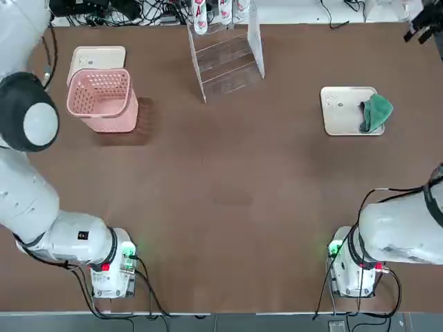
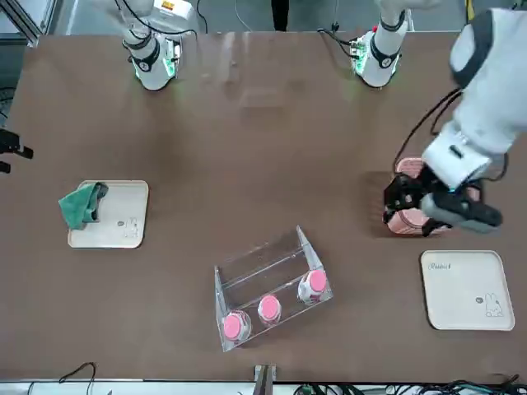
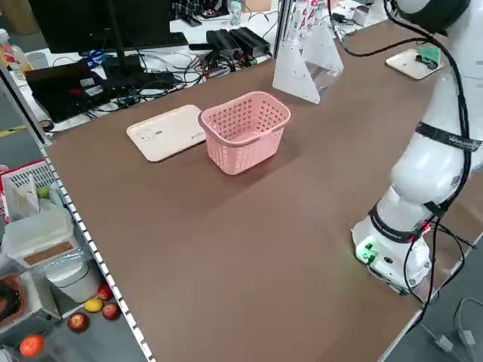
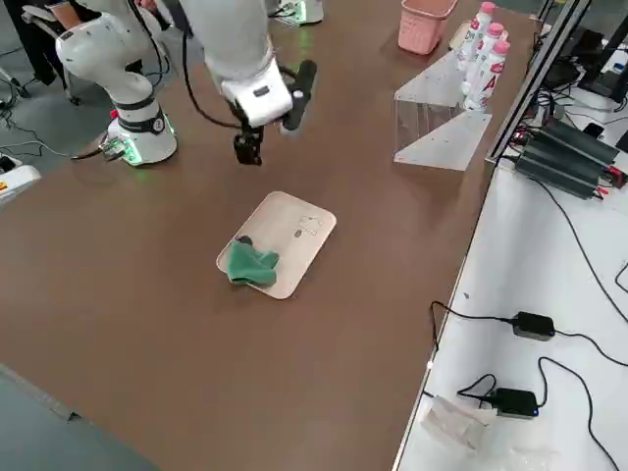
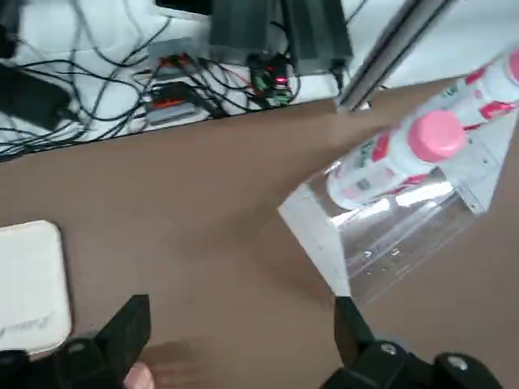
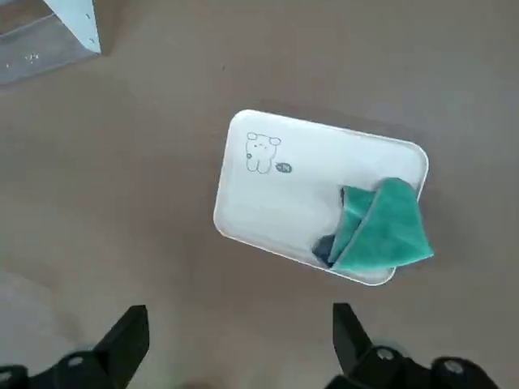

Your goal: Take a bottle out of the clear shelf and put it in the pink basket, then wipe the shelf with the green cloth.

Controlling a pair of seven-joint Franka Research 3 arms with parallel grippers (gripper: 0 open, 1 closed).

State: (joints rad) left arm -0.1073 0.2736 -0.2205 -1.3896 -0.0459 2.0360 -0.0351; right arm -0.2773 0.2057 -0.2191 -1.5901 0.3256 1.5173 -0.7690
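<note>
Left gripper [image 5: 239, 344] and right gripper [image 6: 239, 344] spread wide, holding nothing. At 12 o'clock on brown table [image 1: 228, 187], white pink-capped bottle [image 2: 312, 284] inside clear shelf [image 1: 225, 59]. Pink basket [image 1: 102, 100] at 10. Green cloth [image 1: 374, 113] on cream tray [image 1: 342, 111] at 2. Cables beyond.

The middle of the surface [image 1: 228, 200] is bare, so a hand can pass there. The clear shelf [image 1: 225, 62] stands at the far edge. Its tall side panels [image 1: 255, 38] block the sides; its front is open.
</note>
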